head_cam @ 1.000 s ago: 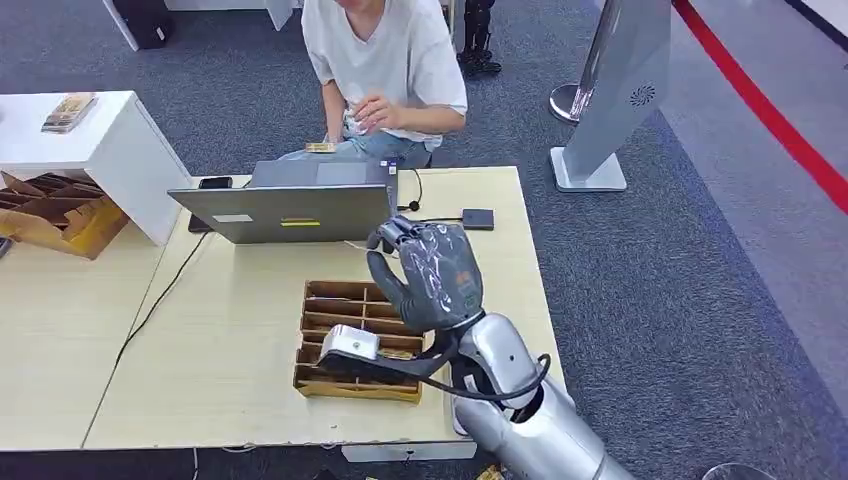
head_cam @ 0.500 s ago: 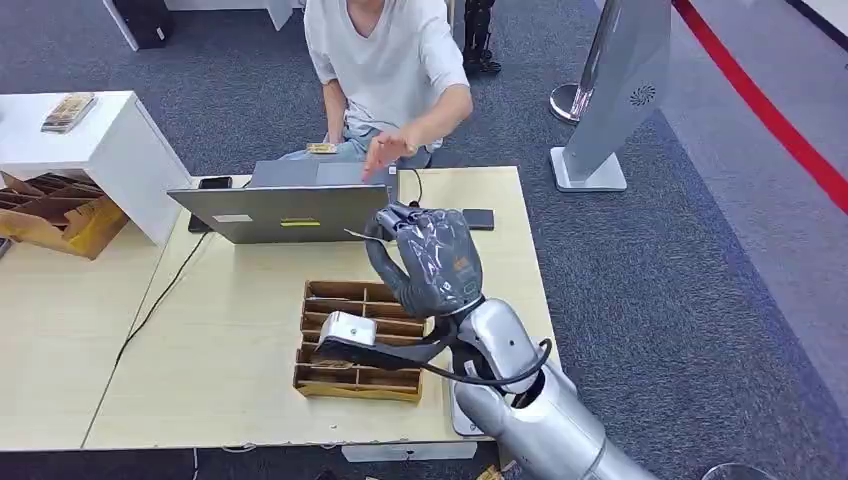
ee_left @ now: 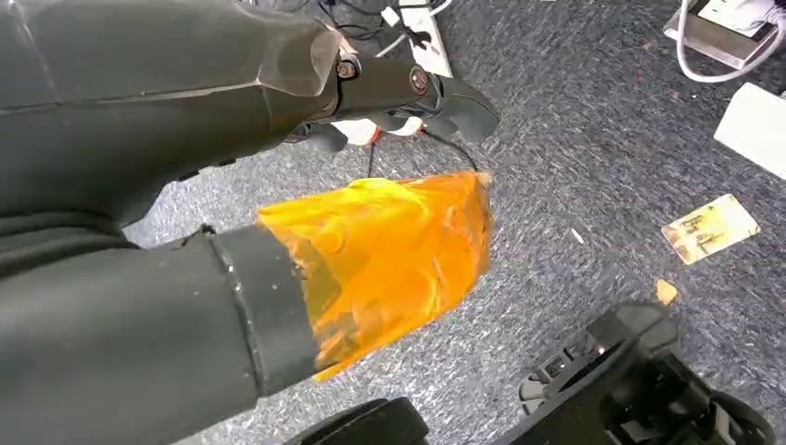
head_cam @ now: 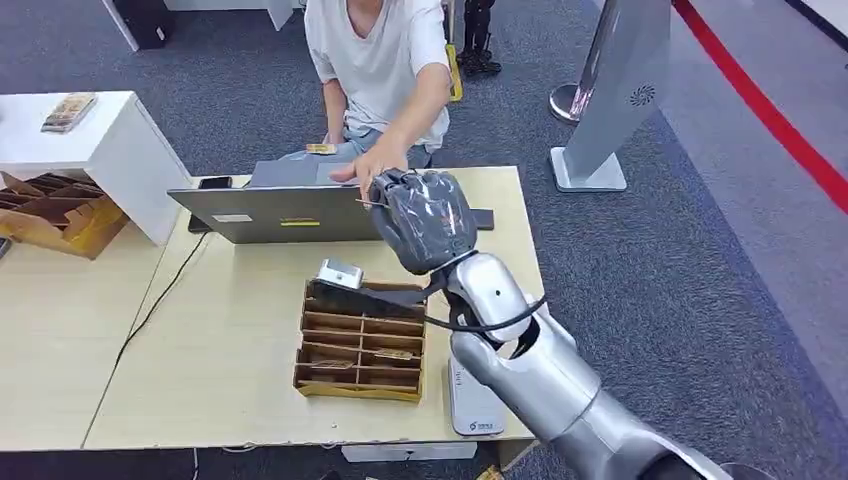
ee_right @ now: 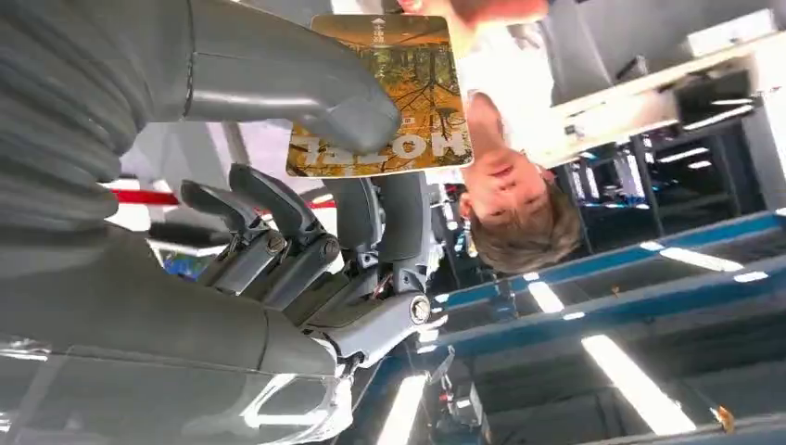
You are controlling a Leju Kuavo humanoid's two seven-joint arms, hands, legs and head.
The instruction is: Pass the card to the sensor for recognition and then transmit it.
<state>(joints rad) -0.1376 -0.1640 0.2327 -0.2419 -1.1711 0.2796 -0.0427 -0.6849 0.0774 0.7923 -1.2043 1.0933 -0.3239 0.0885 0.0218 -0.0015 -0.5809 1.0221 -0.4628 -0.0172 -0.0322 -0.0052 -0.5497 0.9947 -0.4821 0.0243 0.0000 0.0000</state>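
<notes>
Head view: right hand [head_cam: 422,218] raised above the table [head_cam: 220,350], just beyond the laptop [head_cam: 285,212] on its screen-back side, pinching the card [head_cam: 368,203] edge-on toward the person. Right wrist view confirms: thumb pressed on the card [ee_right: 385,93] face, darker fingers behind it, far edge free and met by the person's hand [ee_right: 473,9]. Seen from the head again, person's hand [head_cam: 365,170] just past the laptop's top edge, fingertips at or touching the card; contact itself too small to tell. Sensor [head_cam: 475,400] lying flat near the table's front edge, well apart from the laptop, under the right forearm. Divided cardboard tray [head_cam: 360,345] in front of the laptop, between it and the front edge. Step in hand judged as the handover. To do well: hold wrist steady, keep the free edge offered, no pulling back; ease the thumb only once the person's fingers close on the card, otherwise likely drop onto the laptop. Left hand [ee_left: 371,250] hanging over carpet, orange-taped thumb and dark fingers apart, holding nothing.
</notes>
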